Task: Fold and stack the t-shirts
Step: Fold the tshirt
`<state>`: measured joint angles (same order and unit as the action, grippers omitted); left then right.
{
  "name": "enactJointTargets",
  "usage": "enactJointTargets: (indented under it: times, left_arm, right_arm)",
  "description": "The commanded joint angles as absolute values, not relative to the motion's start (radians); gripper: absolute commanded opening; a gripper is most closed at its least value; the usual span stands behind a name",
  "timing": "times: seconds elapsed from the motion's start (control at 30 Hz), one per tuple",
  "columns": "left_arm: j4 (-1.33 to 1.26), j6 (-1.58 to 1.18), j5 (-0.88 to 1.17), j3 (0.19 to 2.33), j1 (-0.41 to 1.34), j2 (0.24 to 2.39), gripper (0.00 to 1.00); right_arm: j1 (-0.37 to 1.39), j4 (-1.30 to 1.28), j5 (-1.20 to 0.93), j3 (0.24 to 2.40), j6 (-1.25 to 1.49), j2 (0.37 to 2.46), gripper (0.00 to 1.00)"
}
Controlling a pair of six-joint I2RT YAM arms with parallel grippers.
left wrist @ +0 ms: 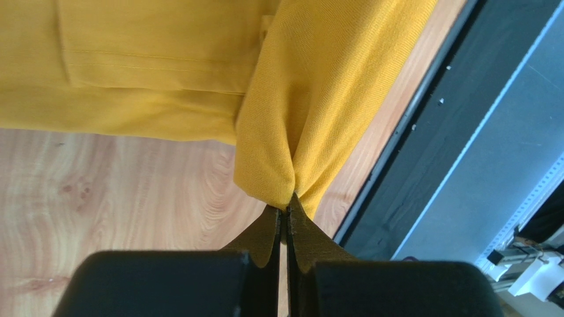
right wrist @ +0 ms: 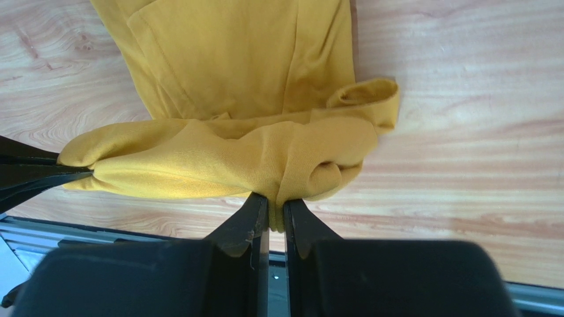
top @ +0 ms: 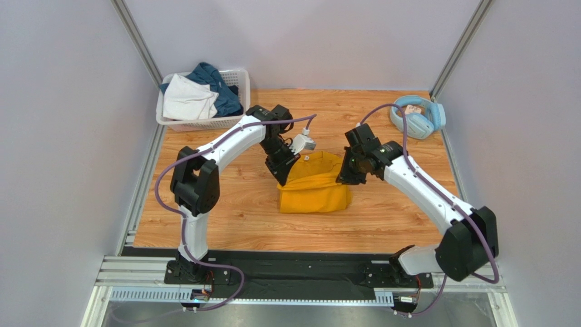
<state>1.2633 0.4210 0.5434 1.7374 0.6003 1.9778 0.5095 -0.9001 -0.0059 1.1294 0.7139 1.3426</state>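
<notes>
Mustard-yellow t-shirt [top: 315, 191]: middle of the wooden table [top: 225, 218], between the two arms. It is gathered into a compact, roughly rectangular bundle with layers already doubled over; edges uneven, not flat.
Left gripper [left wrist: 286, 212]: jaws pinched tight on a gathered corner of the yellow cloth at the bundle's far-left side. The cloth runs taut from the tips.
Right gripper [right wrist: 273, 206]: jaws narrow, clamped on a thick wad of the same shirt at its far-right side. A small loop of hem sticks out beside the pinch.
Span between grips: in the right wrist view the held edge sags as a loose roll from one pinch to the other, above the flatter part of the shirt.
White garment [top: 187, 99]: crumpled in the white basket [top: 204, 125], far-left corner; unfolded.
Teal-blue garment [top: 219, 87]: same basket, behind and beside the white one; unfolded.
Headphones [top: 417, 114]: far right, well apart from the cloth; not part of the job.
Done (judged): yellow shirt is out on the table and partly folded.
In hand (judged): a two-arm fold, the lifted edge to be carried over the rest.
Left (judged): lay and flatten this fold, fetch and fold the two basket garments, then build the stack. No stack is on the table yet.
Progress (judged): early, well under half.
</notes>
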Motion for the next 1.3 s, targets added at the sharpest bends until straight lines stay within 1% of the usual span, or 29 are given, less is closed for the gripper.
enactJointTargets:
  times: [0.0, 0.23, 0.4, 0.43, 0.47, 0.5, 0.53, 0.7, 0.73, 0.8, 0.83, 0.87, 0.93, 0.97, 1.0, 1.03, 1.1, 1.17, 1.27]
  left_arm:
    - [1.293, 0.419, 0.489, 1.818, 0.558, 2.040, 0.00]
    - [1.310, 0.417, 0.457, 1.986, 0.506, 2.212, 0.00]
    - [1.325, 0.405, 0.394, 2.132, 0.482, 2.309, 0.00]
    - [1.324, 0.400, 0.382, 2.152, 0.477, 2.333, 0.02]
    - [1.324, 0.391, 0.361, 2.169, 0.476, 2.342, 0.11]
    - [1.315, 0.385, 0.347, 2.195, 0.474, 2.347, 0.83]
    - [1.310, 0.382, 0.338, 2.206, 0.468, 2.355, 0.99]
    - [1.305, 0.365, 0.301, 2.250, 0.440, 2.335, 1.00]
    - [1.315, 0.365, 0.308, 2.258, 0.434, 2.312, 1.00]
    - [1.336, 0.356, 0.391, 2.250, 0.425, 2.264, 1.00]
    - [1.330, 0.353, 0.432, 2.223, 0.426, 2.191, 1.00]
    - [1.316, 0.350, 0.519, 2.139, 0.440, 2.143, 1.00]
    - [1.250, 0.362, 0.561, 2.038, 0.475, 2.004, 1.00]
    - [1.229, 0.370, 0.574, 1.989, 0.506, 1.967, 1.00]
    - [1.192, 0.382, 0.583, 1.895, 0.558, 1.935, 1.00]
    - [1.180, 0.402, 0.601, 1.857, 0.587, 1.895, 1.00]
    - [1.155, 0.416, 0.632, 1.775, 0.650, 1.888, 1.00]
    - [1.152, 0.434, 0.658, 1.750, 0.672, 1.925, 1.00]
    - [1.144, 0.430, 0.667, 1.755, 0.695, 1.999, 1.00]
  right_arm:
    - [0.476, -0.810, -0.058, 1.212, 0.637, 1.466, 0.00]
    - [0.428, -0.738, -0.090, 1.314, 0.597, 1.710, 0.00]
    - [0.396, -0.727, -0.091, 1.390, 0.577, 1.801, 0.00]
    - [0.391, -0.723, -0.092, 1.405, 0.574, 1.816, 0.00]
    - [0.388, -0.715, -0.094, 1.411, 0.574, 1.822, 0.00]
    - [0.382, -0.713, -0.095, 1.417, 0.574, 1.828, 0.00]
    - [0.377, -0.712, -0.097, 1.427, 0.571, 1.838, 0.00]
    - [0.361, -0.706, -0.094, 1.442, 0.578, 1.855, 0.00]
    - [0.360, -0.704, -0.092, 1.443, 0.584, 1.862, 0.00]
    - [0.359, -0.698, -0.095, 1.447, 0.586, 1.873, 0.00]
    - [0.357, -0.695, -0.097, 1.448, 0.587, 1.887, 0.00]
    - [0.356, -0.695, -0.103, 1.456, 0.595, 1.897, 0.00]
    - [0.348, -0.696, -0.123, 1.466, 0.600, 1.926, 0.00]
    - [0.345, -0.693, -0.130, 1.468, 0.604, 1.936, 0.00]
    - [0.335, -0.690, -0.135, 1.474, 0.610, 1.942, 0.00]
    - [0.331, -0.689, -0.147, 1.479, 0.618, 1.959, 0.00]
    - [0.315, -0.680, -0.170, 1.499, 0.637, 1.982, 0.00]
    - [0.301, -0.680, -0.201, 1.515, 0.655, 1.999, 0.00]
    - [0.281, -0.680, -0.219, 1.534, 0.687, 2.023, 0.03]
